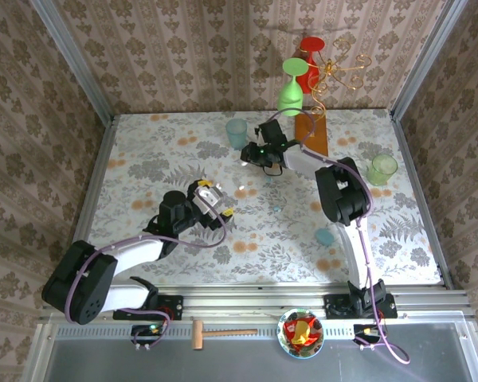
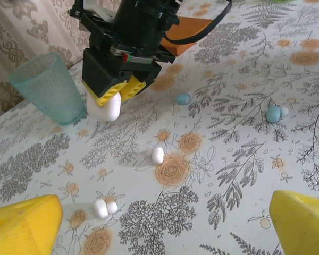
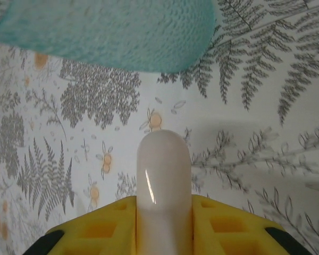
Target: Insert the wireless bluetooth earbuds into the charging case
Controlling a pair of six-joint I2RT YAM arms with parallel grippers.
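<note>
Left gripper [image 1: 217, 199] wide near earbuds [image 2: 105, 207] — right gripper [image 1: 253, 157] around white case [image 3: 164, 180]

Floral worktop [image 2: 244, 159], pastel pieces
Worktop white with grey ferns and orange blossoms; cup [image 2: 48, 87] textured teal; white earbuds [image 2: 157, 154] and light blue earbuds [image 2: 274, 113] glossy; charging case [image 3: 164, 186] glossy white; walls [image 1: 183, 56] beige damask

Earbuds [image 2: 157, 154] lie on the table [image 2: 228, 159] before the charging case [image 2: 104, 108], a cup [image 2: 48, 87] left of it.

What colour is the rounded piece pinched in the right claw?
The rounded piece is glossy white; clearest in the right wrist view.
</note>
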